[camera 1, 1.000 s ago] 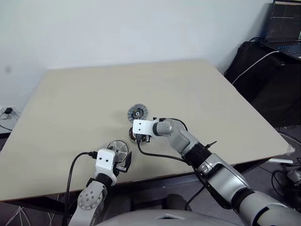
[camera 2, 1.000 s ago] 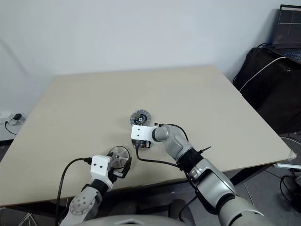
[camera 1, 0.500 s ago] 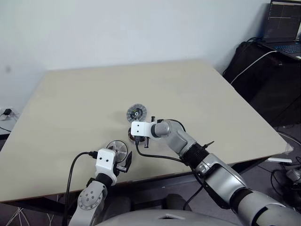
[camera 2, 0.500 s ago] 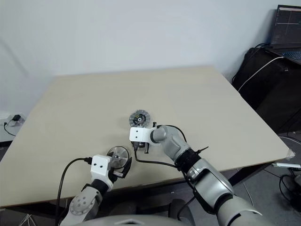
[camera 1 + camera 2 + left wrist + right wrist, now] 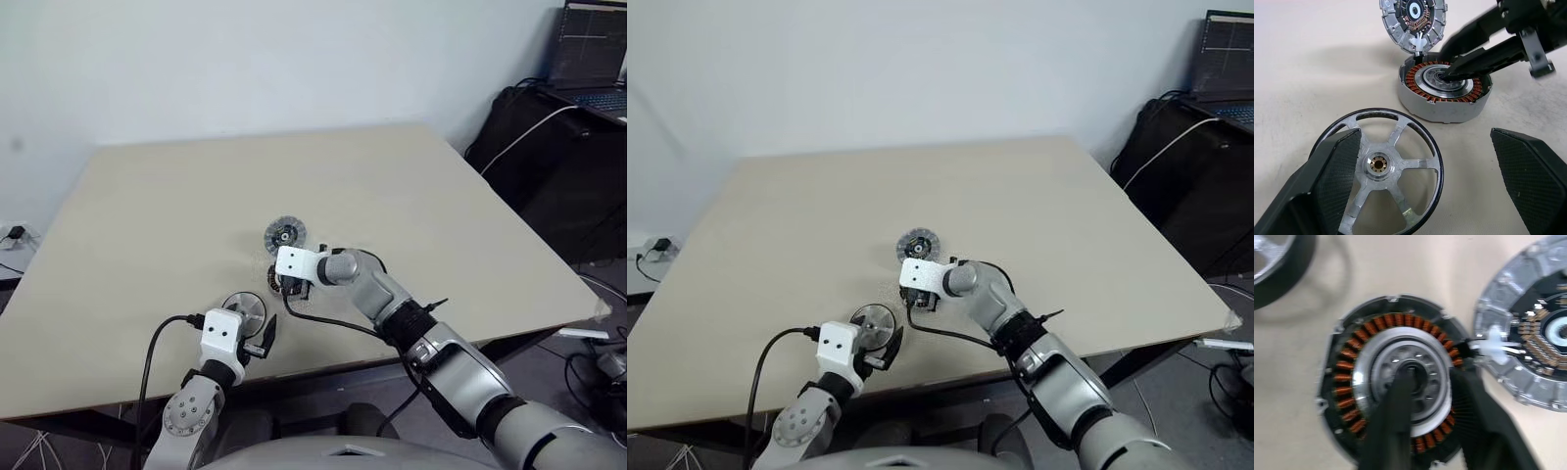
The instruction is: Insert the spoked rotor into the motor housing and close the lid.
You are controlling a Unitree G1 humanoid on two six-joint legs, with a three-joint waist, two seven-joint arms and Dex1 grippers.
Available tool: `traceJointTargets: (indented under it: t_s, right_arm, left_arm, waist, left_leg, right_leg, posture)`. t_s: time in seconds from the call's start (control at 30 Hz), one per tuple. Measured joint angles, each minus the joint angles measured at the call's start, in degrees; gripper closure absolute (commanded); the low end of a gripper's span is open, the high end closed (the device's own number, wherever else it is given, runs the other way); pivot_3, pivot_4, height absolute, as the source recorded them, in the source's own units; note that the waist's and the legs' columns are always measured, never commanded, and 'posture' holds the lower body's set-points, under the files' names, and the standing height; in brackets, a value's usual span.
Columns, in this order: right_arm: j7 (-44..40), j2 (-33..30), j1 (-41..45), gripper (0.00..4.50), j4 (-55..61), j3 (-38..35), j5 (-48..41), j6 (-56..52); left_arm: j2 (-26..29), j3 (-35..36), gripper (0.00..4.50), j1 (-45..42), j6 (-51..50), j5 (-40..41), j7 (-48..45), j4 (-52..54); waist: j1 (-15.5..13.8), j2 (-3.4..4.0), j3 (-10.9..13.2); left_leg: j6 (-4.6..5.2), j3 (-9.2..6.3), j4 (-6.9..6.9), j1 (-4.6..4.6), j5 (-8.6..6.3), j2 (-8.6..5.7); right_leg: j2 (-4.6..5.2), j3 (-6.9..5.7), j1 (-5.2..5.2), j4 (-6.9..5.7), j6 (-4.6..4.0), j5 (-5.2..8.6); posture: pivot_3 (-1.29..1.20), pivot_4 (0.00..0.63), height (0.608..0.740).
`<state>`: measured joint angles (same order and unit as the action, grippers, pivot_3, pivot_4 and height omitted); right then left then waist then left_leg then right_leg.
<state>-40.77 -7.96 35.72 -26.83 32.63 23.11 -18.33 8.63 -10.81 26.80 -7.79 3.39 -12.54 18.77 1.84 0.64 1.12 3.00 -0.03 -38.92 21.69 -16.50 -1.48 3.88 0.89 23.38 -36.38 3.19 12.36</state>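
Three parts: rotor (image 5: 1382, 170), housing (image 5: 1445, 93), lid (image 5: 1414, 19), grouped near the counter's (image 5: 411, 196) front edge.
Housing: copper windings ring a silver hub.
Left pincer (image 5: 1425, 188): spread wide, straddling the rotor.
Right pincer (image 5: 1432, 387): slightly parted; one finger in the hub, seen from the wrist views.

Shiny metal spoked rotor (image 5: 1383, 166); copper-wound motor housing (image 5: 1445, 87); matt table (image 5: 392, 186).

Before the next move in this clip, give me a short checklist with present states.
1. Motor housing upright on the table, windings exposed: ok.
2. Housing free for the rotor: not ok, the right gripper has one finger in the centre hole.
3. Spoked rotor between the open fingers of the left gripper: ok.
4. Rotor gripped: not ok.
5. Lid off, beside the housing: ok.
6. Lid touching the housing: cannot tell.
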Motion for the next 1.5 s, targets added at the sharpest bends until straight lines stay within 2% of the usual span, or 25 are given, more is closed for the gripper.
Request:
traceJointTargets:
  t_s: [0.6, 0.8, 1.1, 1.2, 1.5]
  right_arm:
    - [2.2, 2.3, -1.0, 2.35, 2.0, -1.2, -0.9, -6.5]
    - [4.2, 4.9, -1.6, 2.35, 3.0, -4.4, -3.3, -14.0]
    - [4.6, 7.5, -3.9, 2.35, 11.6, -8.2, -9.2, -26.0]
    - [5.4, 6.5, -4.2, 2.35, 13.9, -8.0, -9.9, -25.7]
    - [5.2, -0.6, -4.5, 2.35, 13.3, -1.1, -7.4, -13.0]
  left_arm:
    - [-0.2, -0.5, 0.0, 0.2, -0.2, 0.0, 0.0, 0.0]
    - [-0.7, -1.2, 0.0, 1.0, -0.5, 0.0, 0.4, 0.4]
    - [-0.6, -1.5, 0.0, 0.6, -1.8, 0.0, 0.7, 1.5]
    - [-0.6, -1.5, 0.0, 0.6, -1.9, 0.0, 0.6, 1.5]
    - [-0.5, -1.4, 0.0, 0.4, -1.7, 0.1, 0.0, 1.4]
  waist:
    - [0.2, 0.0, 0.0]
    - [0.2, -0.01, 0.0]
    - [0.2, 0.01, 0.1]
    - [0.1, -0.01, 0.1]
    - [0.2, -0.03, 0.2]
  left_leg:
    - [-0.06, -0.02, 0.01, 0.0, -0.03, 0.03]
    - [-0.06, -0.04, -0.01, 0.0, -0.02, 0.03]
    - [-0.07, -0.05, 0.0, 0.02, -0.03, 0.03]
    - [-0.17, -0.05, -0.01, 0.02, -0.09, -0.01]
    - [0.07, -0.03, -0.01, 0.02, 0.06, 0.02]
  right_leg:
    - [-0.01, 0.0, 0.03, -0.06, -0.03, 0.02]
    - [0.0, 0.01, 0.07, -0.16, -0.05, 0.04]
    - [0.0, 0.0, 0.12, -0.19, -0.06, 0.06]
    - [0.03, -0.01, 0.11, -0.17, -0.04, 0.06]
    - [-0.08, -0.02, 0.11, -0.16, -0.05, 0.11]
  posture:
    - [0.0, 0.0, 0.74]
    - [0.0, 0.0, 0.74]
    - [0.0, 0.0, 0.74]
    - [0.0, 0.0, 0.74]
    - [0.0, 0.0, 0.74]
